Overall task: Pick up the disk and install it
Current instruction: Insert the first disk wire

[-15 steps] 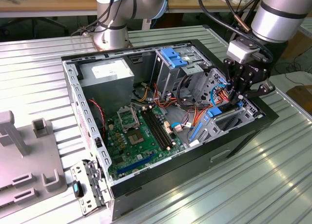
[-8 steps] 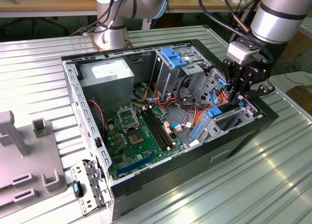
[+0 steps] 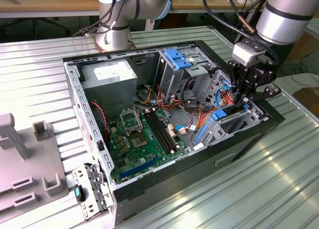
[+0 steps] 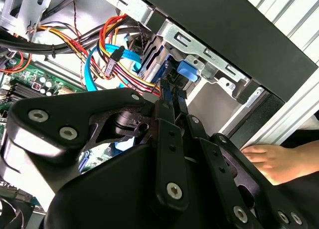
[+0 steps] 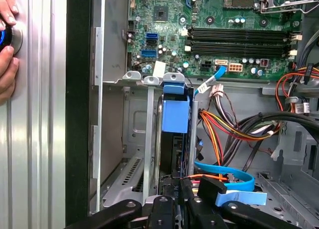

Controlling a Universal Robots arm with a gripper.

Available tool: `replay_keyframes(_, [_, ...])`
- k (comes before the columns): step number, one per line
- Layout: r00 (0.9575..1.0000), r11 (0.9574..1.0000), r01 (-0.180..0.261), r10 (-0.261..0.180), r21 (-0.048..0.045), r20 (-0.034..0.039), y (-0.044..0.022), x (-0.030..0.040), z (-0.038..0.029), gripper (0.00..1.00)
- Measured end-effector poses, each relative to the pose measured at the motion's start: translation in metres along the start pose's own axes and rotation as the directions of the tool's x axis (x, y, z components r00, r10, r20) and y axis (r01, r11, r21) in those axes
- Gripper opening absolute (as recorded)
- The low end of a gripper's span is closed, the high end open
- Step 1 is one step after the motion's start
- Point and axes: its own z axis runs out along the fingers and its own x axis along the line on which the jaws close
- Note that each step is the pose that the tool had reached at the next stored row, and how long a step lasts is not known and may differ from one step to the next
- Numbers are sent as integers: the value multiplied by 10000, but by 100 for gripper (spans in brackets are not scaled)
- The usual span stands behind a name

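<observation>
first wrist view: end effector clamped on the disk, upright in drive cage.

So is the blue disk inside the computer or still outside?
Inside. The disk stands on edge in the metal bay of the open computer case, with the gripper at its end.

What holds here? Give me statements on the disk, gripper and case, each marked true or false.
1. The disk stands on edge in the bay. True.
2. The case is closed. False: it is open and the motherboard shows.
3. A hand rests outside the case. True.
4. The gripper hovers over the motherboard. False: it is at the bay, shut on the disk.
</observation>
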Motion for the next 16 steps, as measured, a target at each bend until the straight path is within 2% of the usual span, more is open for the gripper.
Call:
replay_keyframes(4, [10000,10000,-59,59,-6,-5,-1,-2,-11,17])
replay_keyframes(11, [9978,9978,-656,656,-62,-55,-8,-13,1,17])
replay_keyframes(16, [9970,9970,-775,774,-72,-63,-16,-15,15,17])
